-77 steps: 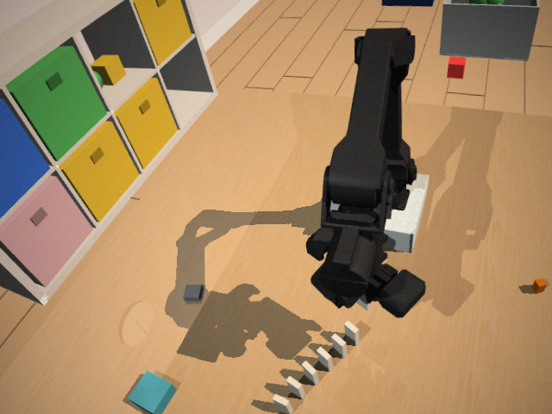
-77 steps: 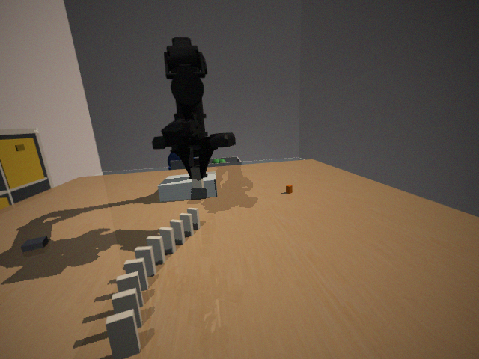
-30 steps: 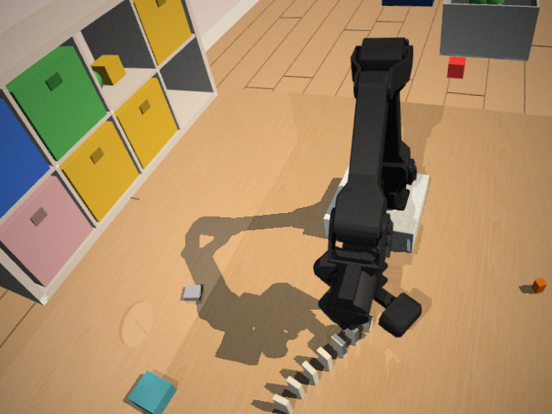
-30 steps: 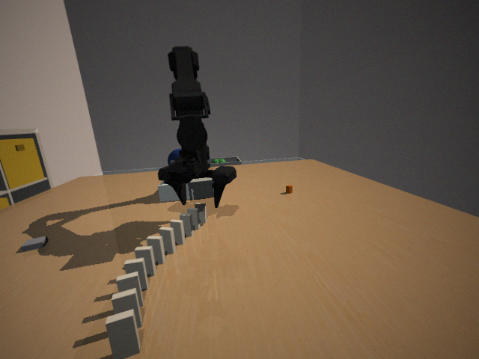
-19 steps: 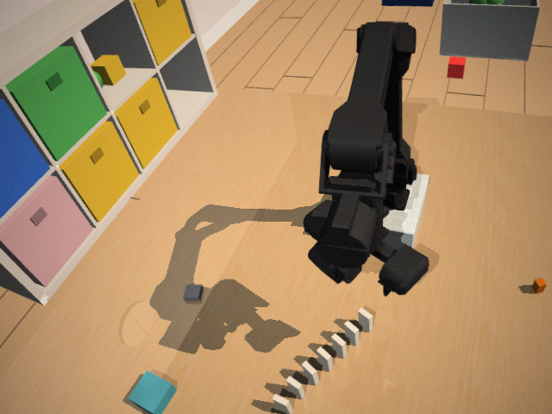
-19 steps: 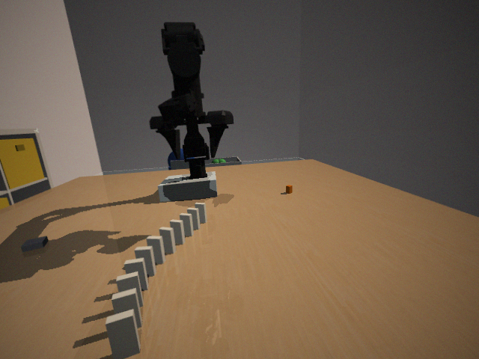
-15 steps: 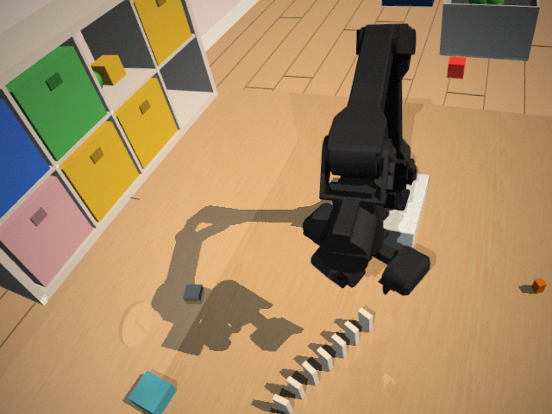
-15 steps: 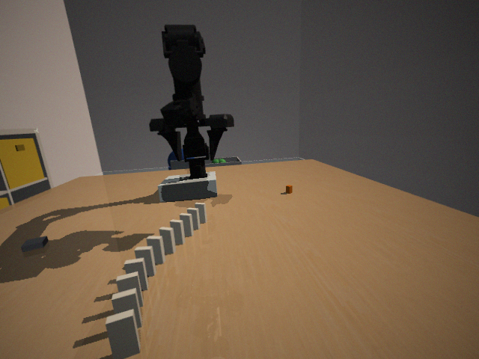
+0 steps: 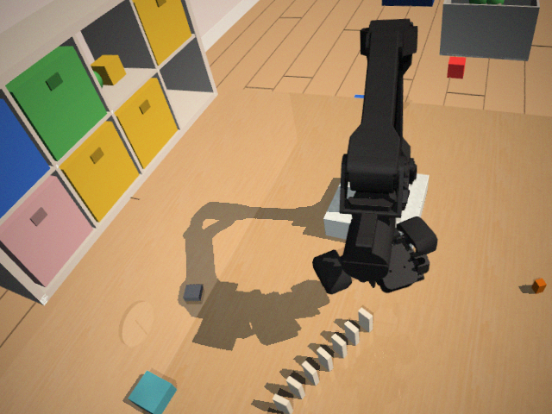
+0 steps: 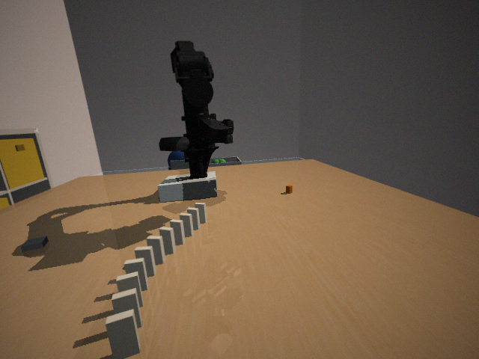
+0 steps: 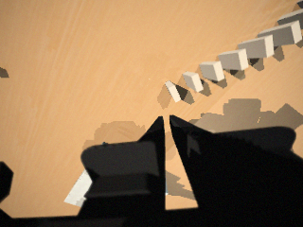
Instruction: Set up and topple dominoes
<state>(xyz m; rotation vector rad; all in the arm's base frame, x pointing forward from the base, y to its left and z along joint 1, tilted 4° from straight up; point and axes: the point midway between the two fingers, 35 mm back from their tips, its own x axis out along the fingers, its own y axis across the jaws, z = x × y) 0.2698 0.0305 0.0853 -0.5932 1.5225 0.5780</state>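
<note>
The white dominoes stand upright in one gently curved row. The end domino nearest the robot base stands free, with no finger on it. The other end domino stands closest to the exterior camera; the top view cuts off that part of the row. The gaps look roughly even. My gripper is shut and empty, its tips almost together. It is raised above the table, on the robot-base side of the row. The tips are hard to make out in the top and exterior views.
A dark grey block and a teal block lie left of the row. A small orange block lies at the right. The robot's white base is behind the row. A cubby shelf stands at the left.
</note>
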